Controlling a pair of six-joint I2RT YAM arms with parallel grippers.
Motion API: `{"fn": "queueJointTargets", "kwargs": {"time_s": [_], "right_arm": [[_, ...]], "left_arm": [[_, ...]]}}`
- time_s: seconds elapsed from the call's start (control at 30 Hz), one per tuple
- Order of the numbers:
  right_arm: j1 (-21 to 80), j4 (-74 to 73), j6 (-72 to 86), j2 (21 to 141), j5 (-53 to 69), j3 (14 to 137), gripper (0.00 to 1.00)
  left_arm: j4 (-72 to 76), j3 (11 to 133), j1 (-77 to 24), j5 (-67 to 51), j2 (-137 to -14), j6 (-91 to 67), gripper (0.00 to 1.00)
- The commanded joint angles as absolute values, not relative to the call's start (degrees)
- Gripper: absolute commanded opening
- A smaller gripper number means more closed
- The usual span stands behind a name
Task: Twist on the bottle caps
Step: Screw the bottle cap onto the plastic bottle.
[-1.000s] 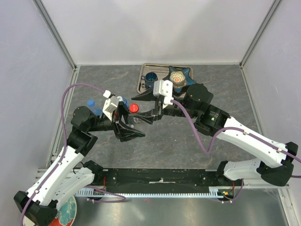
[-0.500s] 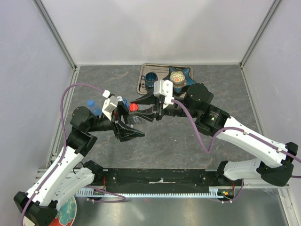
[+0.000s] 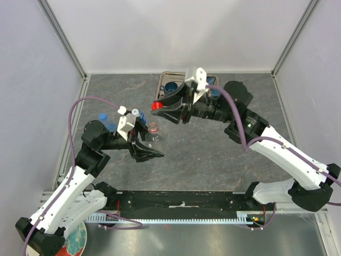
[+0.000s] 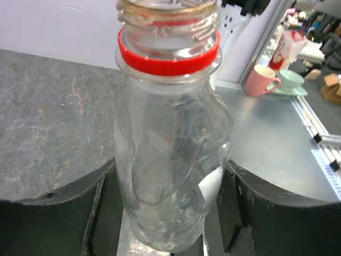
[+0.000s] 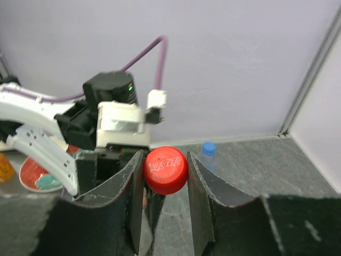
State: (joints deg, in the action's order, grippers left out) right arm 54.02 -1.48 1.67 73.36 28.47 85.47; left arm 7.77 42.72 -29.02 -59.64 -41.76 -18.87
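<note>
L end effector (image 4: 169, 210): clamped on the clear bottle (image 4: 171, 160). Fingers (image 4: 58, 213) press the lower body from both sides, and the jaws stand fairly wide because the bottle is that thick. Bottle is upright. Neck is open with bare threads, and a red ring sits just under them. Can't tell from the wrist view whether the base rests on the counter (image 3: 213, 154).

R end effector (image 5: 164, 166): closed on the red cap (image 5: 165, 172), pinched at its sides between the two fingers. The cap's top, with white lettering, faces the wrist cam. It is held up off the counter.

Top view: the cap sits at about 12 o'clock from the bottle mouth. They are near each other but apart, with no contact, so the cap is not on the neck.

Other items:
- A blue-capped bottle (image 3: 103, 116) is at 9 o'clock from the held bottle, right beside the left arm.
- A tray (image 3: 160, 88) sits at the far 12 o'clock edge of the counter with a dark blue cup (image 3: 171, 87) in it. The right arm partly covers the tray.
</note>
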Motion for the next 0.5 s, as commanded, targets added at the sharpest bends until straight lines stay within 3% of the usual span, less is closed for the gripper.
{"fn": "queueJointTargets", "kwargs": {"time_s": [0.0,0.47], "right_arm": [[51.2,-1.5,10.9,72.9,31.1,89.8,0.26],[49.7,-18.3,15.6,76.8,42.4,95.2,0.26]], "left_arm": [[4.4,42.5,-29.2,-62.9,-40.8,-8.5,0.02],[-2.5,41.6,-28.7,-60.6,-40.3,-0.1,0.02]]}}
